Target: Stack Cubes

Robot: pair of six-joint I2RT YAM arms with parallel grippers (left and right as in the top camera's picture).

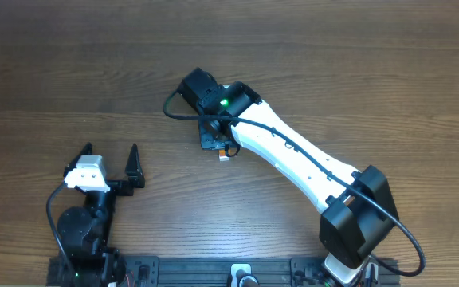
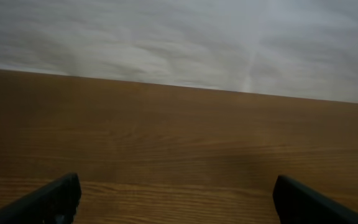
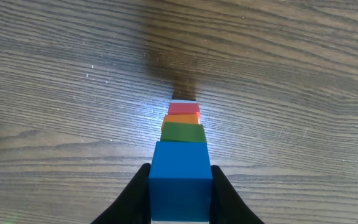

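A stack of cubes stands on the wooden table (image 3: 55,74). Seen from above in the right wrist view, the blue cube (image 3: 180,193) is on top, with the green cube (image 3: 183,132), orange cube (image 3: 181,118) and red cube (image 3: 184,108) stepped out beneath it. My right gripper (image 3: 180,169) is shut on the blue cube, one finger against each side. In the top view the right gripper (image 1: 213,137) hangs over the table's middle and hides most of the stack; a small bit of cube (image 1: 224,155) peeks out. My left gripper (image 1: 110,156) stands open near the left base, holding nothing.
Bare wooden table (image 1: 357,72) lies all around the stack. The left wrist view looks along the table toward a pale wall (image 2: 179,37). The right arm (image 1: 293,155) runs diagonally from the bottom right to the centre.
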